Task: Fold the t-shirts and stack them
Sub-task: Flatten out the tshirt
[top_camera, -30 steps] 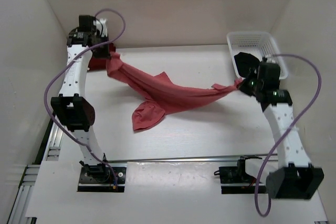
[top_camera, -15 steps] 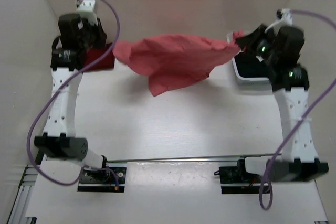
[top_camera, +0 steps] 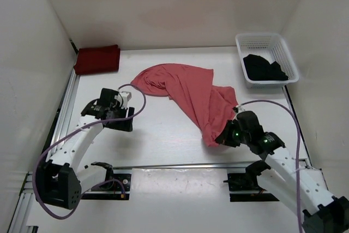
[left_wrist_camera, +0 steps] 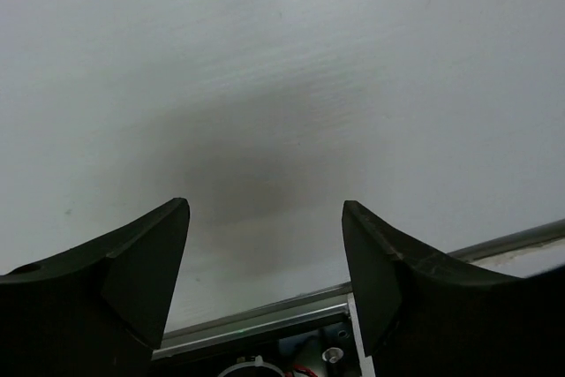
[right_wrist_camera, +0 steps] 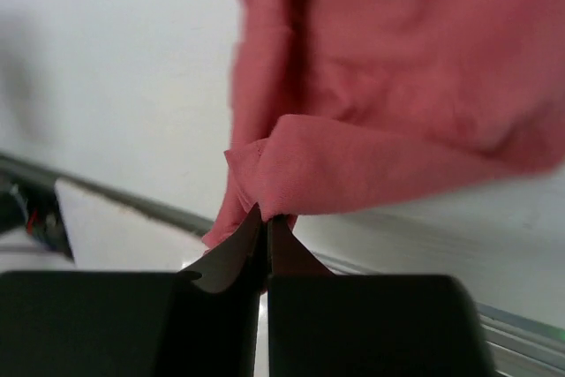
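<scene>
Pinches a bunched fold of the salmon pink t-shirt (right_wrist_camera: 371,156) in the right gripper (right_wrist_camera: 266,218), with both fingers pressed flat against each other on the cloth — fully closed on it in the right wrist view. Holds that pinch low at the near right of the white table (top_camera: 158,140), just beyond the metal rail (top_camera: 180,165) along the near edge, held a little above the tabletop rather than resting on it. Leaves the rest of the shirt lying on the table as a rumpled band, stretching from the gripper away and leftward to a wider, creased spread around the middle of the far half. Shows the left gripper (left_wrist_camera: 265,209) spread wide over bare tabletop at the near left, with nothing between its dark fingers (left_wrist_camera: 132,271) and only a soft shadow beneath — well apart from the pink cloth. Places the dark maroon t-shirt (top_camera: 97,59) as a flat folded rectangle in the far left corner of the table, apart from both arms. Places the black t-shirt (top_camera: 264,68) in a crumpled heap inside the white mesh basket (top_camera: 267,37) at the far right corner, away from either gripper.
</scene>
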Motion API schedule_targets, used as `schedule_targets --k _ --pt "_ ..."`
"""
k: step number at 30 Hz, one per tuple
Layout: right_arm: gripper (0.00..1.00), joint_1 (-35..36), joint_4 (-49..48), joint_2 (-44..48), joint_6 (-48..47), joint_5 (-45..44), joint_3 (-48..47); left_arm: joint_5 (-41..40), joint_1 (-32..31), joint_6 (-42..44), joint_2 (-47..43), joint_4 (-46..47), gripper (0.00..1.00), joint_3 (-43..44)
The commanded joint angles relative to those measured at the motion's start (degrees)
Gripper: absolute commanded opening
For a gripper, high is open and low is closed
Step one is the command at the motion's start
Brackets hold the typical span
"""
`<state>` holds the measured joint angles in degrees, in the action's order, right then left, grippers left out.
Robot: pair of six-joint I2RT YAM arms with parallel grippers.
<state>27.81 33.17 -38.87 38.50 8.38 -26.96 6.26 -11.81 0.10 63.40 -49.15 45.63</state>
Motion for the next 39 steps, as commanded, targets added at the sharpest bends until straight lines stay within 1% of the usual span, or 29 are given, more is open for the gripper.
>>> schedule_targets --k 1,2,4,5,7,8,10,11,12,13,14,16,17,19,20,21,22,23,24,26,27,29,30,31,33,34,36,37,39 --pt "0.0 5.57 -4.96 0.91 -5.08 1.02 -10.8 -2.82 -0.49 -0.1 1.53 2.65 0.81 6.38" --pt "0.0 6.54 -3.39 0.03 -7.45 3.2 -19.45 -3.88 -0.49 -0.1 3.3 2.65 0.81 8.06" --pt "0.0 8.48 -0.75 -3.65 -14.4 5.41 -29.59 -5.56 -0.49 -0.1 6.72 2.65 0.83 13.4" --pt "0.0 9.01 1.87 -6.28 -16.42 6.2 -39.3 -6.25 -0.49 -0.1 10.13 2.65 0.83 15.26" --pt "0.0 9.01 3.83 -8.4 -20.65 6.21 -47.18 -6.26 0.12 -0.1 13.84 3.79 0.84 21.13" --pt "0.0 9.01 4.36 -10.24 -21.88 4.73 -52.27 -6.26 0.12 -0.1 18.12 3.79 0.85 23.26" --pt "0.0 8.23 5.15 -12.27 -26.18 2.53 -55.55 -8.01 0.65 -0.1 22.89 3.79 0.85 27.48" --pt "0.0 6.83 5.76 -14.72 -27.76 -0.01 -57.66 -8.89 0.65 -0.1 27.78 4.32 0.85 31.59" --pt "0.0 5.34 5.77 -16.13 -29.08 -1.25 -58.46 -10.55 0.65 -0.1 30.18 4.32 0.85 33.63" --pt "0.0 3.23 5.77 -17.8 -30.84 -1.96 -59.08 -11.26 0.65 -0.1 32.3 4.32 0.85 35.48" --pt "0.0 -2.88 4.81 -21.47 -30.85 -1.97 -59.08 -11.27 0.65 -0.1 34.32 4.32 0.85 38.98" --pt "0.0 -10.37 1.12 -26.14 -29.1 6.08 -60.57 -11.8 0.65 -0.1 38.9 4.32 0.85 41.72" --pt "0.0 -15.89 -0.28 -31.56 -28.05 9.16 -61.1 -10.93 0.65 -0.1 40.21 4.32 0.85 44.0" --pt "0.02 -18.92 -1.79 -37.82 -26.47 13.22 -65.48 -10.4 0.13 -0.1 43.21 4.32 0.85 45.6" --pt "0.04 -19.72 -1.79 -44.03 -26.46 13.24 -67.5 -10.39 -0.48 -0.1 44.26 4.32 0.85 47.17" --pt "0.07 -20.42 -1.01 -46.88 -26.46 12.63 -71.26 -10.39 -0.49 -0.1 46.27 4.32 0.85 47.97" --pt "0.12 -20.43 -0.3 -52.22 -27.33 11.58 -73.3 -9.7 -1.1 -0.1 47.25 4.32 0.85 49.11" --pt "0.36 -20.43 0.4 -54.71 -27.34 9.83 -75.32 -9.17 -1.11 -0.1 48.13 4.32 0.85 51.38" --pt "0.48 -20.43 1.45 -57.08 -27.34 8.42 -80.04 -8.64 -1.72 -0.1 49.79 4.32 0.85 52.8" --pt "0.61 -20.95 6.54 -62.87 -25.51 7.0 -85.42 -7.33 -2.24 -0.1 51.47 4.84 0.85 55.61" --pt "0.62 -20.96 7.6 -63.6 -24.71 7.0 -87.1 -6.71 -2.25 -0.1 52.35 4.85 0.85 57.02" --pt "0.65 -19.82 5.95 -61.16 -24.17 7.0 -84.59 -5.13 -3.82 -0.1 55.77 4.85 0.85 61.15" --pt "0.71 -19.12 4.9 -59.32 -24.17 5.0 -82.22 -4.6 -4.35 -0.1 56.83 4.85 0.85 63.16" --pt "0.71 -17.37 3.06 -55.12 -24.17 3.76 -76.81 -4.59 -5.23 -0.1 58.93 4.85 0.85 63.97" --pt "0.77 -15.78 1.82 -50.71 -24.18 1.91 -70.8 -4.59 -6.02 -0.1 61.4 4.85 0.85 65.63" --pt "0.79 -14.29 1.81 -46.6 -23.65 1.38 -64.68 -4.59 -6.55 -0.1 63.84 4.85 0.85 67.21" --pt "0.79 -12.01 1.29 -40.79 -21.81 1.37 -58.15 -4.59 -6.56 -0.1 65.97 4.85 0.85 69.15" --pt "0.8 -11.21 1.29 -39.1 -20.58 1.37 -51.33 -4.59 -6.56 -0.1 67.89 4.85 0.85 69.85" --pt "0.8 -8.76 1.29 -35.16 -17.95 1.37 -44.97 -4.59 -6.56 -0.1 69.84 4.85 0.85 70.48"
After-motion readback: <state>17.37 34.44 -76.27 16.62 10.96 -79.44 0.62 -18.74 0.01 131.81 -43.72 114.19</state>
